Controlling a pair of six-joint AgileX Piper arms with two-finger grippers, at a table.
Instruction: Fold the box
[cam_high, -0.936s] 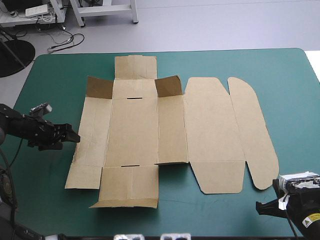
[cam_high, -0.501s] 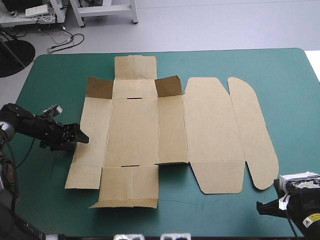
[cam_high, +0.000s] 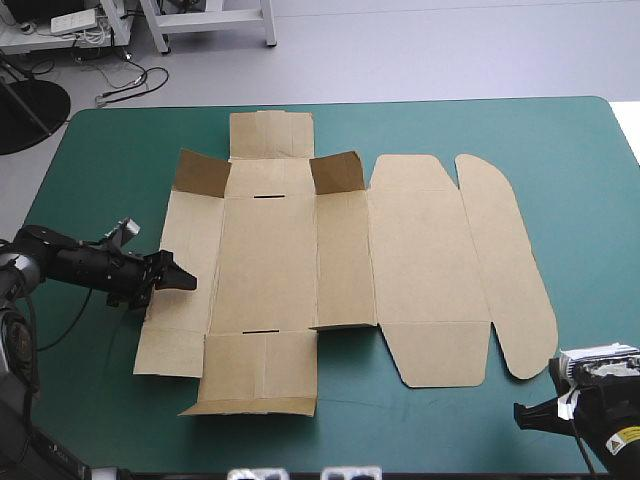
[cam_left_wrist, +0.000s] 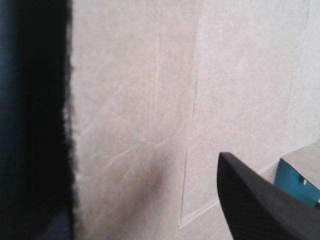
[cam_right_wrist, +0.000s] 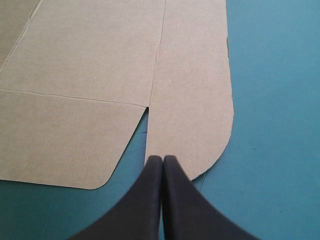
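The teal-green desk (cam_high: 580, 160) carries the brown box (cam_high: 270, 260), an uncut-looking sheet of board lying almost flat across its middle. 2 small flaps at the far side of the box stand raised, and the long rounded flap lies flat toward the right. The left gripper (cam_high: 180, 281) reaches in low from the desk's left and sits at the box's left edge, about halfway along it. In the left wrist view its fingers stand apart: 1 black finger (cam_left_wrist: 260, 200) lies over the board (cam_left_wrist: 130, 100), with the sheet's ragged edge on the other side. The right gripper (cam_right_wrist: 162, 158) waits by the desk's near right corner, its fingers pressed together in 1 point just short of the rounded flap's corner (cam_right_wrist: 195, 125), holding nothing.
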